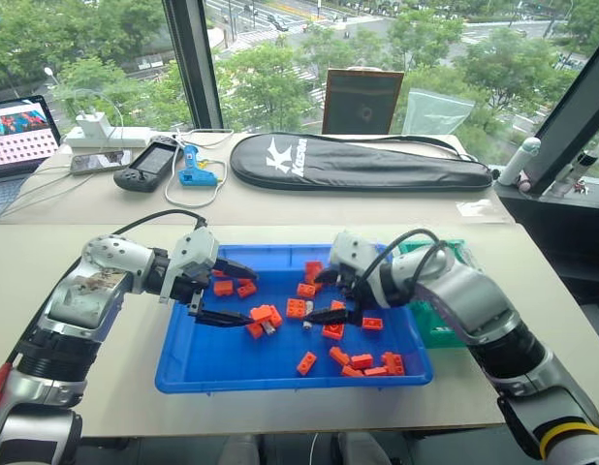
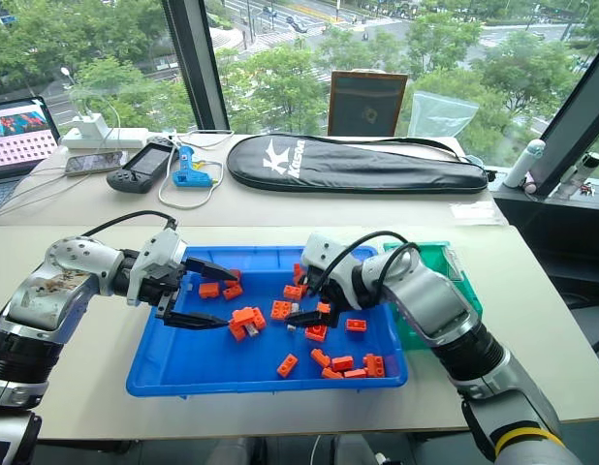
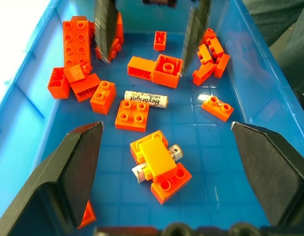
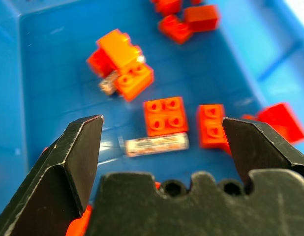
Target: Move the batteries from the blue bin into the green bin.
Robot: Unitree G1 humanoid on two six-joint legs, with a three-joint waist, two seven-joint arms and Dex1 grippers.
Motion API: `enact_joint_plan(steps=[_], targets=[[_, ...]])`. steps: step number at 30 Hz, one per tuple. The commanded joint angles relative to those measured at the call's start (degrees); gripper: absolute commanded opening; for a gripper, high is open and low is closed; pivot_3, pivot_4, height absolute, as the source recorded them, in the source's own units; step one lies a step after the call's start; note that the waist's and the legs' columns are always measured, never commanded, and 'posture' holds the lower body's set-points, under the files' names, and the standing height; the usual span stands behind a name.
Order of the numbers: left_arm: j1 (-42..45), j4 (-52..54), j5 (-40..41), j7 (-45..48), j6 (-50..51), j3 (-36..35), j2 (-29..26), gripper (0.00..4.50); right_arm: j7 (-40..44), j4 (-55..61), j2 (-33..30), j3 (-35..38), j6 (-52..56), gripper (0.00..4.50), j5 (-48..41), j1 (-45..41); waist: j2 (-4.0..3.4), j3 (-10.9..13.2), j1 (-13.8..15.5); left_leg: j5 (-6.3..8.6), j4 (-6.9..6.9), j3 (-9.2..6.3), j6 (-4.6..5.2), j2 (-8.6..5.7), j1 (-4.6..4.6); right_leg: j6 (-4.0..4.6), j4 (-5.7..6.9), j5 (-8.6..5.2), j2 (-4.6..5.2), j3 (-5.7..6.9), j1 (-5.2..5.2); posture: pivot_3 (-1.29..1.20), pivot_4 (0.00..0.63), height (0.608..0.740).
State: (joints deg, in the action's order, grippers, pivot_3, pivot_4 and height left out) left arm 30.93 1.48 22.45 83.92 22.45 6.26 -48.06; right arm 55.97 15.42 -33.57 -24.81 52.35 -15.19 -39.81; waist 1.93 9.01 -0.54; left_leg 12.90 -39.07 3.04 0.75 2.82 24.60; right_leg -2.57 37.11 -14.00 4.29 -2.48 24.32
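Now, with our right pincer (image 1: 324, 295) and left pincer (image 1: 227, 294) both spread wide and empty over the blue bin (image 1: 193, 373), one battery (image 3: 146, 99) lies loose among orange bricks (image 3: 133, 115), another (image 3: 174, 151) seemingly pinned beneath bricks, so we might nip a brick instead.

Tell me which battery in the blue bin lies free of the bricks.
The battery with printed lettering, lying alone on the blue bin floor beside a flat four-stud brick. The other battery is wedged under stacked orange bricks.
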Motion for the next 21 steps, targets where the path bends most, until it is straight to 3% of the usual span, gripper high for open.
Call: enact_joint_plan(steps=[1, 16, 21], targets=[[1.1, 1.0, 0.3, 0.2, -0.5, -0.8, -0.7, 4.50, -0.5, 0.4, 0.5, -0.8, -1.8, 4.47, 0.9, -0.3, 0.00, 0.0, -0.1, 0.00, 0.00, 0.00, 0.00, 0.00, -0.01, 0.00, 0.00, 0.00, -0.01, 0.00, 0.00, 0.00, 0.150, 0.734], [0.0, 2.0, 0.4, -0.2, -0.5, -1.4, -1.7, 4.50, -0.5, -9.1, 3.5, -5.0, -9.6, 4.47, 6.3, -0.2, 0.00, 0.0, -0.2, 0.00, 0.01, -0.01, 0.00, 0.02, -0.01, 0.00, 0.02, 0.00, -0.04, 0.00, 0.02, 0.00, 0.150, 0.734], [0.1, 1.9, 0.4, -0.3, -0.4, -1.2, -1.6, 4.50, -0.4, -8.7, 3.6, -4.8, -9.7, 3.15, 6.4, 0.2, 0.00, 0.0, -0.2, 0.00, 0.01, -0.01, 0.00, 0.02, -0.01, 0.00, 0.02, 0.00, -0.04, 0.00, 0.01, 0.00, 0.150, 0.734]])
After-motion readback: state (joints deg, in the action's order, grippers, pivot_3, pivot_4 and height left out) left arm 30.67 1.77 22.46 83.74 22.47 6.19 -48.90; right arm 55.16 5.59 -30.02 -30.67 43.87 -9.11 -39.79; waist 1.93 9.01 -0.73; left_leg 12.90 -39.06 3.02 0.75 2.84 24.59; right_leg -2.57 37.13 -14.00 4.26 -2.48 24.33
